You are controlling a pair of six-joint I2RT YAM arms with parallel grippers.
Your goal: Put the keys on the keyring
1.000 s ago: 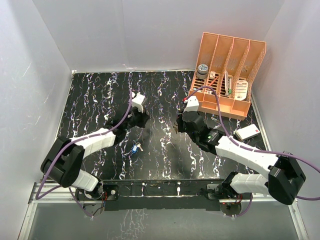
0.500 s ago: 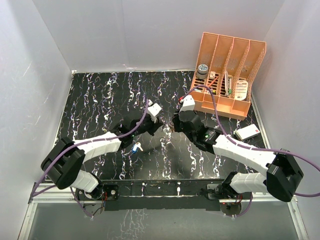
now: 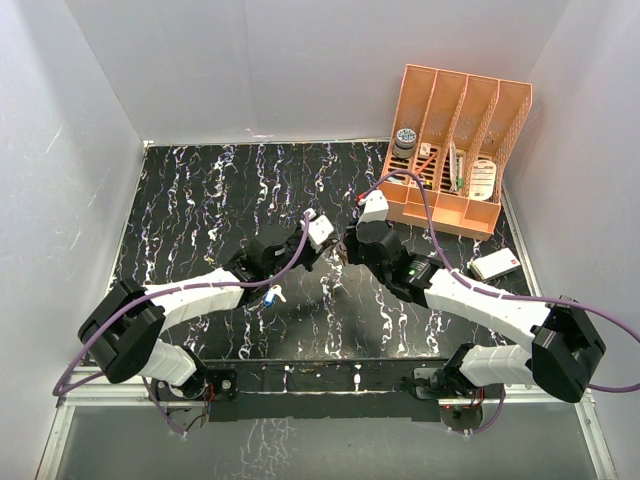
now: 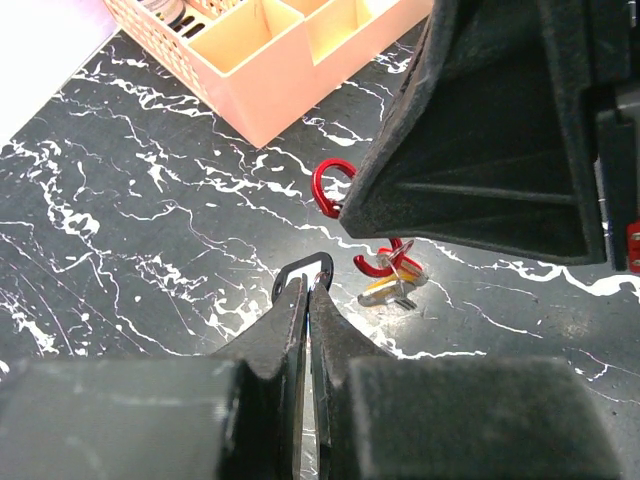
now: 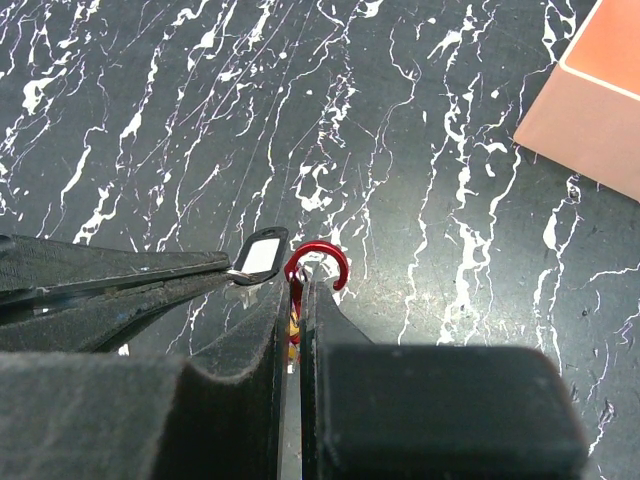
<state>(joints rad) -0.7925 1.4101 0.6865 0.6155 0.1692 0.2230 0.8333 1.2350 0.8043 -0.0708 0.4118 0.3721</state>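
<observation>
The red keyring (image 5: 325,248) is being pinched in the closed right gripper (image 5: 297,287); a key (image 5: 262,255) — clamped in the closed left gripper (image 4: 307,287) — is being pointed lengthwise at it, just beside, from the left.

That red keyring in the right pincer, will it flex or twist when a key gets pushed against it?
The keyring looks thick and solid, so it probably stays rigid rather than flexing. The right pincer pinches only one narrow edge, so a push from the key may pivot it.
</observation>
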